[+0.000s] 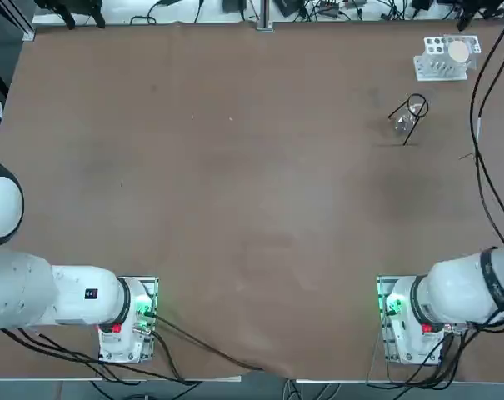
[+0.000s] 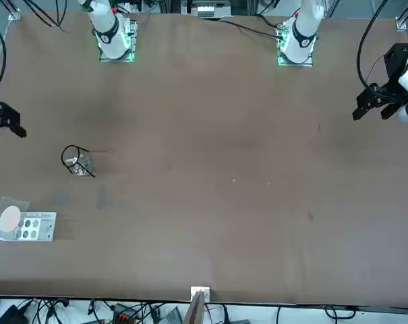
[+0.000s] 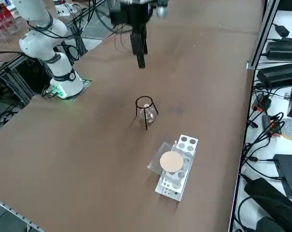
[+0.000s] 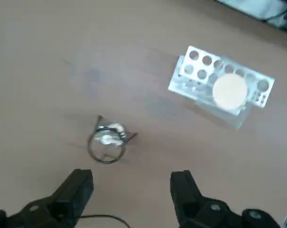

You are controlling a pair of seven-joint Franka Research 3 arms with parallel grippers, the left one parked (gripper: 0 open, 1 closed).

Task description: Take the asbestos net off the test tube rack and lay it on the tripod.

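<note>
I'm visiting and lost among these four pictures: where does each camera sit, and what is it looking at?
Top: overhead, looking down; both arm bases at the bottom edge.
Front: across the table, facing the robot; right gripper at the left edge.
Right side: raised at the robot's right, looking diagonally; right gripper high above the tripod.
Right wrist: on the working arm; its open jaws frame the table.
Shared: all show the test tube rack with the asbestos net on it.

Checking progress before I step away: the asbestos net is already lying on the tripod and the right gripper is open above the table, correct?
Not quite. The asbestos net is not on the tripod; it lies on the test tube rack, as the right side view shows. The tripod's ring carries no net. The right gripper is open above the table, holding nothing.
</note>
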